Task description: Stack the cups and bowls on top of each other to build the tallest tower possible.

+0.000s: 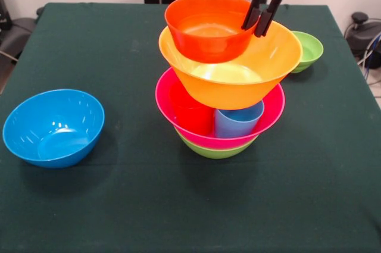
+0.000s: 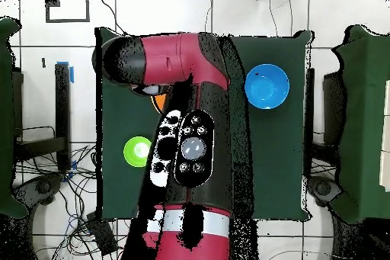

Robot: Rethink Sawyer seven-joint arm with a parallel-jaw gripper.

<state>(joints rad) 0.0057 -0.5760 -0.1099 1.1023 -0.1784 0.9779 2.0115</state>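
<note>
A tower [image 1: 221, 86] of glossy plastic tableware stands near the middle of the dark green cloth-covered counter [image 1: 178, 205]. At its base sits a medium green bowl [image 1: 215, 150], only its lower curve showing. In it rests a large pink bowl [image 1: 262, 123], which holds a red plastic tumbler [image 1: 191, 113] and a light blue plastic tumbler [image 1: 237, 122] standing side by side. On their rims sits a large yellow-orange bowl [image 1: 238, 86], tilted slightly. Just above that, toward its left side in the front view, the gripper holds a small orange bowl [image 1: 205, 30].

The arm's black pincer [image 1: 259, 22] comes down from the red wrist, its two fingers [image 1: 266, 18] close together and straddling the right rim of the small orange bowl, one finger inside and one outside; they hold the bowl by the rim.

A medium blue bowl [image 1: 53, 127] sits upright and alone at the left of the counter, well apart from the tower. A small green bowl [image 1: 308, 50] sits behind the tower to the right, partly hidden by the yellow-orange bowl.

From overhead, the red and black arm [image 2: 187, 142] covers almost all of the tower.
</note>
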